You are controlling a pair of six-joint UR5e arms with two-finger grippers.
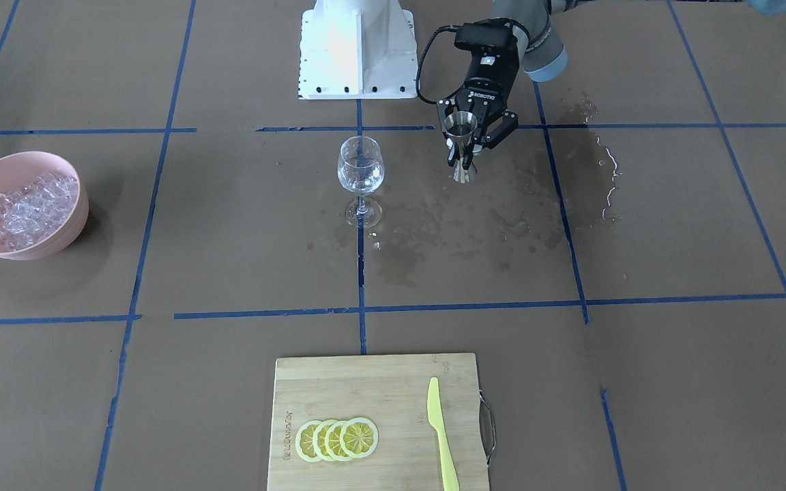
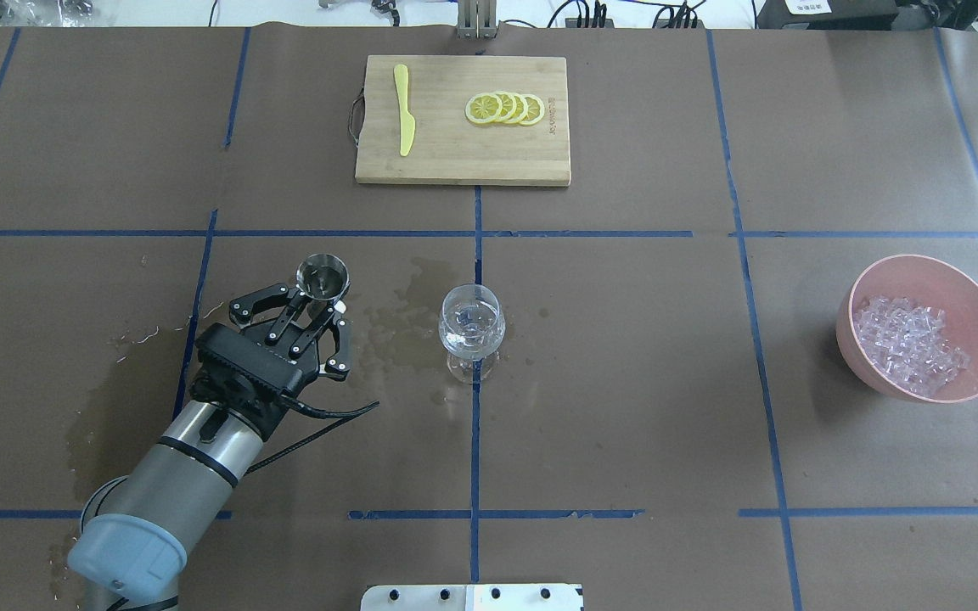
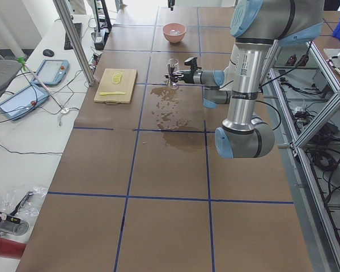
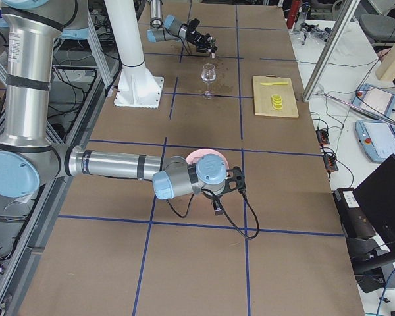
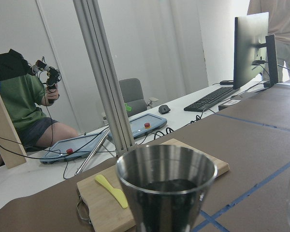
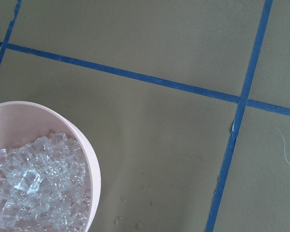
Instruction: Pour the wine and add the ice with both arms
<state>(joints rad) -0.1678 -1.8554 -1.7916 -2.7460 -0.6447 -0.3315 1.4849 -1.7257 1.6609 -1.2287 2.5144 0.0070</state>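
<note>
Steel jigger (image 1: 460, 129) pinched upright by the left gripper (image 1: 465, 155), left of the wine glass (image 1: 360, 179); right gripper (image 4: 232, 184) near the ice (image 1: 31, 208); it is empty; cannot tell whether it is open or closed.

Table covering (image 1: 229, 225): plain brown, gridded with blue tape lines (image 1: 475, 305). The wine glass (image 1: 360, 167) is clear and colourless. Darker wet blotches (image 1: 434, 225) spread on my left of it. My left gripper (image 1: 464, 149): black with white lettering. Jigger (image 1: 461, 133): polished silver. Bowl (image 1: 72, 228), well to the glass's right: pink. Ice (image 1: 28, 208): clear with whitish glints. Cutting board (image 1: 366, 389), beyond the glass: pale wood. Lemon slices (image 1: 338, 438): yellow. Knife (image 1: 439, 429): yellow-green.
</note>
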